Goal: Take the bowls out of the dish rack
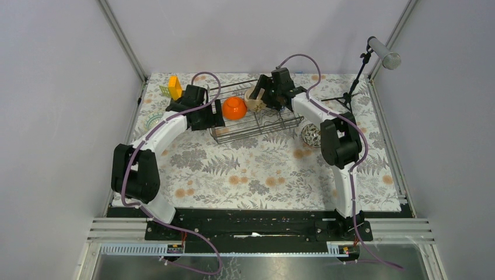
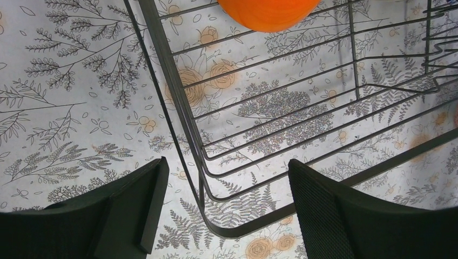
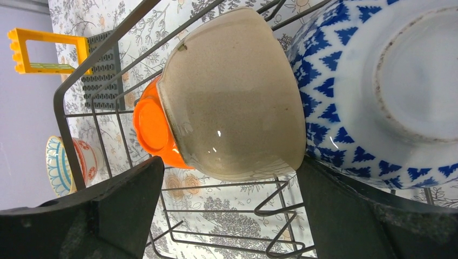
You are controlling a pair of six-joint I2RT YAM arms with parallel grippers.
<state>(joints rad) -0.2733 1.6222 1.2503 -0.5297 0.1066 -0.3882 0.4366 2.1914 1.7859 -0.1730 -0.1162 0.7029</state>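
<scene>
- Left claw (image 2: 226,183) of mine is spread wide and empty above a corner of the rectangular black wire dish rack (image 1: 257,128) on the floral-print worktop (image 2: 70,81).
- Just beyond it, a plain orange round ceramic bowl (image 2: 267,11) sits in the rack.
- My right claw (image 3: 229,167) is spread too, with a finger on either side of a beige ceramic bowl (image 3: 232,97). That bowl stands in the rack between the orange bowl and a blue-white zigzag bowl (image 3: 345,108).

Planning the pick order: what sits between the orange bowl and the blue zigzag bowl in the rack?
The beige bowl, standing on edge between them; the right wrist view shows it best.
</scene>
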